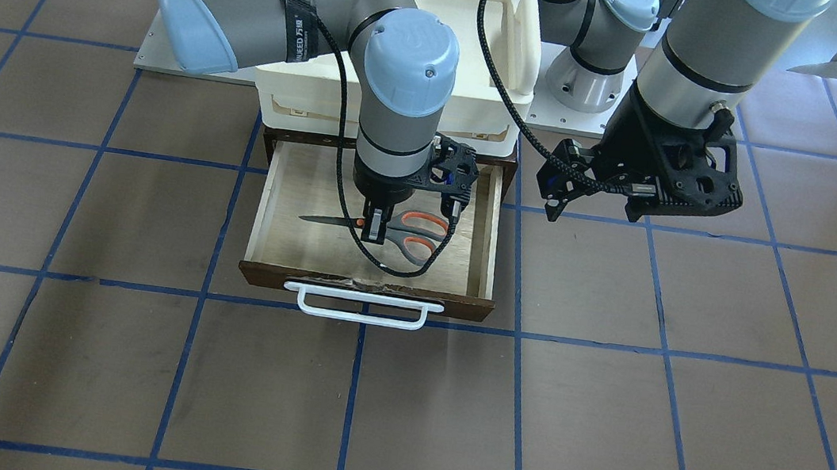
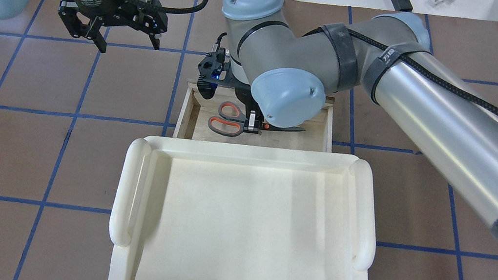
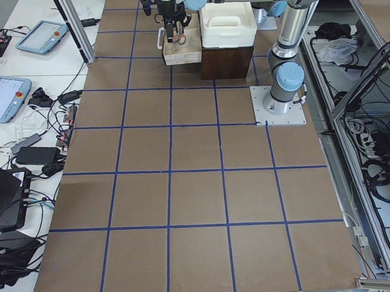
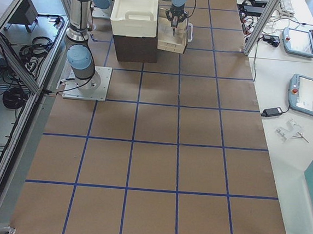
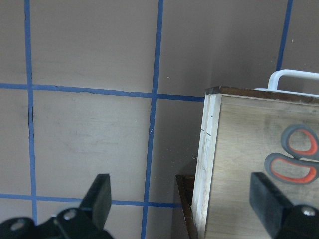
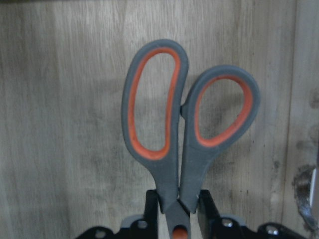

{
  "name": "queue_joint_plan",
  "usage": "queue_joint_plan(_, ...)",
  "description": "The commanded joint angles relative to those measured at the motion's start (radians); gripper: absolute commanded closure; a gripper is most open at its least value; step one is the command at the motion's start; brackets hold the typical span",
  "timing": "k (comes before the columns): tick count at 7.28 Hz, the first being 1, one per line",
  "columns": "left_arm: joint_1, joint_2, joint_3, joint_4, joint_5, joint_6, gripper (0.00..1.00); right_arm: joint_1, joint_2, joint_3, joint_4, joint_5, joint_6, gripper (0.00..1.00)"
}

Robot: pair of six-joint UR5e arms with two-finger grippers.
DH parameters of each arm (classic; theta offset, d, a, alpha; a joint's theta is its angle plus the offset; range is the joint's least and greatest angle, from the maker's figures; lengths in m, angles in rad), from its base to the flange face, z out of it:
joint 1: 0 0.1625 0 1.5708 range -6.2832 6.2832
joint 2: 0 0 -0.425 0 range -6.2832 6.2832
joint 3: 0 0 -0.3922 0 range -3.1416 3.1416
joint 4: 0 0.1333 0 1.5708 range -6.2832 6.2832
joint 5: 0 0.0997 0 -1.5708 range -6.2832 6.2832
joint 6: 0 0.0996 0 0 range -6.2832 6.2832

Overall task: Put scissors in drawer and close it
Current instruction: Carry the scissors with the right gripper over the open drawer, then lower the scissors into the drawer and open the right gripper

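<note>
A: Where are the scissors (image 1: pixel 395 230)?
B: Inside the open drawer (image 1: pixel 275 201), lengthwise across it, blades toward the robot's right, handles left.
A: Grippers?
B: Right gripper (image 1: pixel 374 228) clamped on them near the pivot; left gripper (image 1: pixel 592 196) fingers spread, beside the drawer.

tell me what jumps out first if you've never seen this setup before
The eye goes to the scissors, whose orange-lined loops stand out against the pale wood of the open drawer; the right gripper is clamped on them near the pivot, inside the drawer. Next is the big white tray on top of the cabinet behind the drawer. The left gripper hangs open and empty above the table beside it.
</note>
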Motion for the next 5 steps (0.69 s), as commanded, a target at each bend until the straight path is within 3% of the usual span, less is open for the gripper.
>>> queue_joint_plan(1,0.000,0.003,-0.001,-0.005,0.004,-0.015,0.00,0.001,0.001,0.006,-0.003,0.003,0.022,0.23)
queue_joint_plan(2,0.001,0.003,-0.001,-0.002,0.002,-0.008,0.00,0.001,-0.004,0.006,-0.009,0.003,0.050,0.06)
queue_joint_plan(3,0.003,0.004,-0.010,0.004,0.000,0.027,0.00,0.003,-0.010,0.006,-0.010,0.005,0.053,0.00)
queue_joint_plan(5,0.003,-0.002,-0.013,0.006,0.042,0.032,0.01,-0.011,-0.062,-0.009,-0.023,-0.009,0.070,0.00)
